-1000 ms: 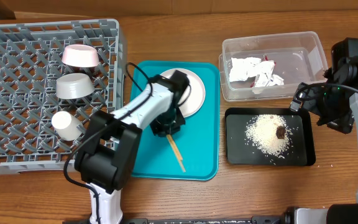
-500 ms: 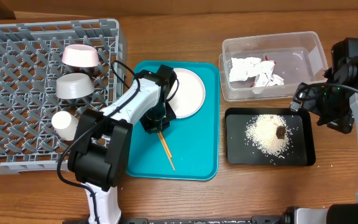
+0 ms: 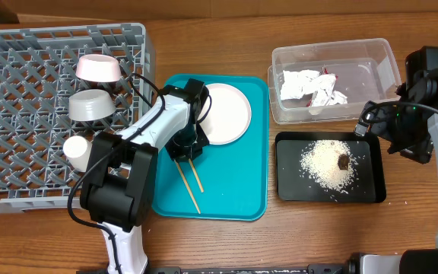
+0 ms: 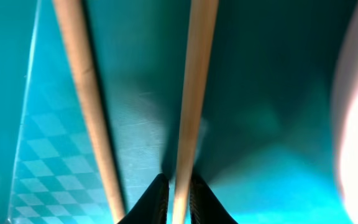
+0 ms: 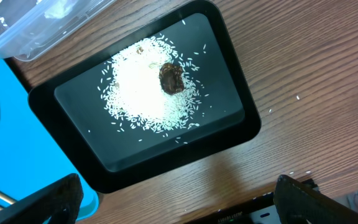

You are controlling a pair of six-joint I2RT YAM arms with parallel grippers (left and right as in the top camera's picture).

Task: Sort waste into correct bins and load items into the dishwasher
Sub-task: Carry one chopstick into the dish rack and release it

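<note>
Well, overhead: L gripper (image 3: 186,146) sits low on teal tray (image 3: 242,190), just beside white plate (image 3: 226,114); two chopsticks (image 3: 187,186) slant out below it. Pink bowl (image 3: 98,68), grey bowl (image 3: 91,106) & cup (image 3: 79,151) sit in rack (image 3: 21,76). Paper scraps (image 3: 310,85) in clear tub (image 3: 367,76); rice (image 3: 324,165) + brown lump (image 3: 344,160) on black tray (image 3: 291,184).
L wrist: jaws narrow, pinching one chopstick (image 4: 190,93); 2nd chopstick (image 4: 82,93) lies loose alongside on the tray.
R wrist: R gripper (image 5: 176,190) spread wide, holding nothing, above black tray's near edge.

Overhead: no text, label, brand or number can be read.
Left wrist: nothing readable.
Right wrist: nothing readable.
</note>
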